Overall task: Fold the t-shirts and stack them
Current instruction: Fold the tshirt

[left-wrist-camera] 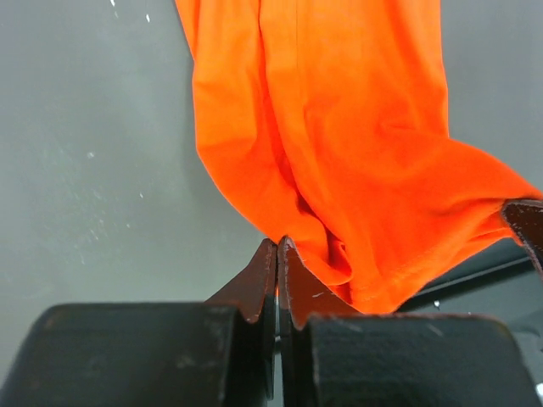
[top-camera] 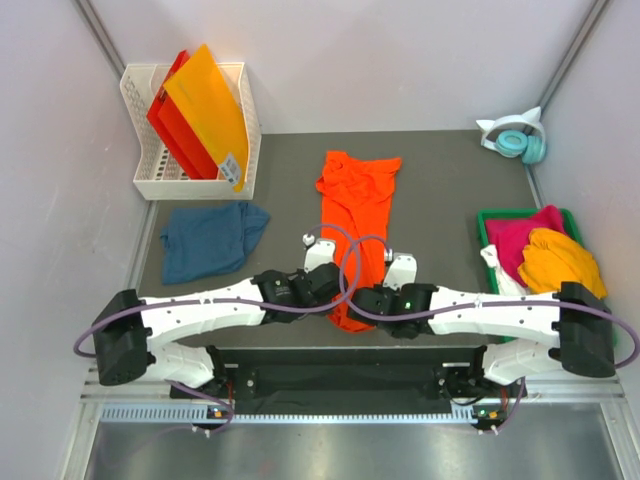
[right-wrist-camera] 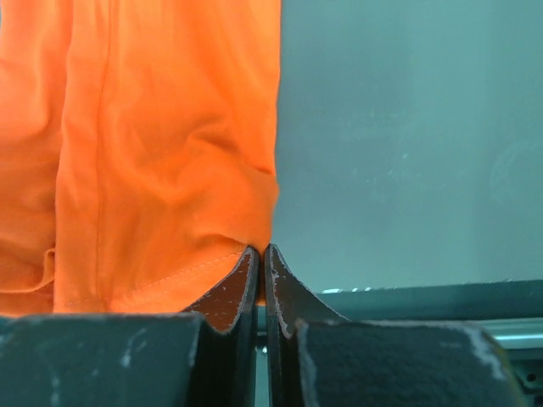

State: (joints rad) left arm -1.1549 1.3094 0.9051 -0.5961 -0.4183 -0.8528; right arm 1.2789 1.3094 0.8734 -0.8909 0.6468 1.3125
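A bright orange t-shirt [top-camera: 356, 205] lies as a long narrow strip down the middle of the table. Both arms meet at its near end. My left gripper [top-camera: 328, 290] is shut, pinching the left corner of the near hem [left-wrist-camera: 278, 243]; orange cloth [left-wrist-camera: 339, 153] spreads away from its tips. My right gripper [top-camera: 372, 298] is shut on the hem's right corner [right-wrist-camera: 261, 250], with the cloth [right-wrist-camera: 153, 153] to its left. A dark teal-blue t-shirt [top-camera: 210, 238] lies folded on the table's left side. Magenta [top-camera: 522, 235], yellow-orange [top-camera: 560, 262] and white [top-camera: 497, 268] t-shirts are heaped in a green bin.
The green bin [top-camera: 482, 222] stands at the table's right edge. A white basket [top-camera: 160, 180] at the back left holds stiff orange and red sheets [top-camera: 205, 110]. Teal cat-ear headphones [top-camera: 518, 138] lie at the back right corner. Grey walls close in both sides.
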